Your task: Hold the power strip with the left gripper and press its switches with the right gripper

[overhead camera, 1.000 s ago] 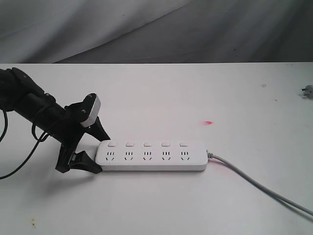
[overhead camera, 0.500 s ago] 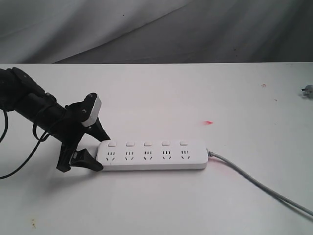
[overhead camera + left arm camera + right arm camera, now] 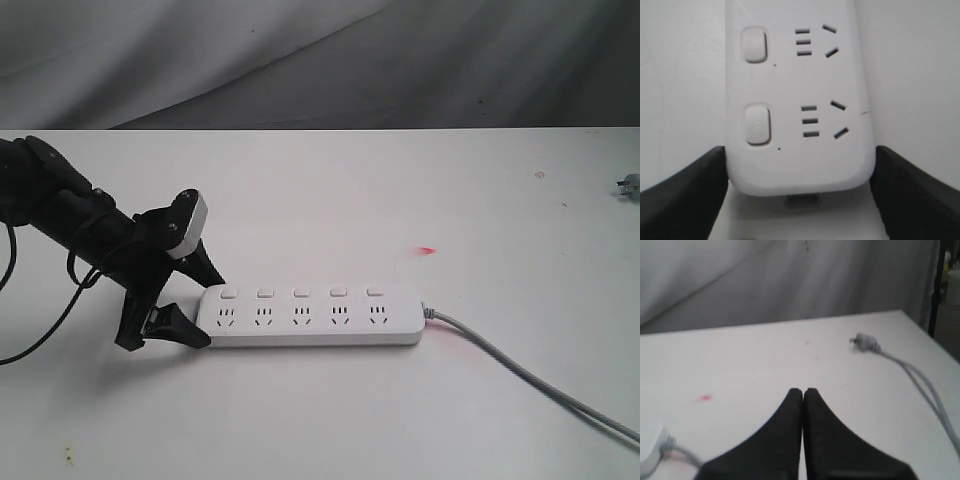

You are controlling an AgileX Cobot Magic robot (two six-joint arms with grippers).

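Note:
The white power strip point(image 3: 310, 317) lies flat on the table, its grey cord point(image 3: 530, 380) trailing off to the right. Five small white switches point(image 3: 301, 294) run along its far edge, above the sockets. My left gripper point(image 3: 212, 310) straddles the strip's left end, one black finger on each long side. In the left wrist view both fingers point(image 3: 695, 185) touch the sides of the power strip point(image 3: 800, 90), with two switches point(image 3: 758, 124) visible. My right gripper point(image 3: 803, 391) is shut and empty, above the table and away from the strip. It does not show in the exterior view.
The cord's plug point(image 3: 630, 185) lies at the table's far right edge, and the plug point(image 3: 865, 342) also shows in the right wrist view. A small red spot point(image 3: 427, 249) marks the tabletop behind the strip. Grey cloth hangs behind the table.
The left gripper's fingers have drawn in slightly against the strip's left end. The strip itself has hardly shifted.

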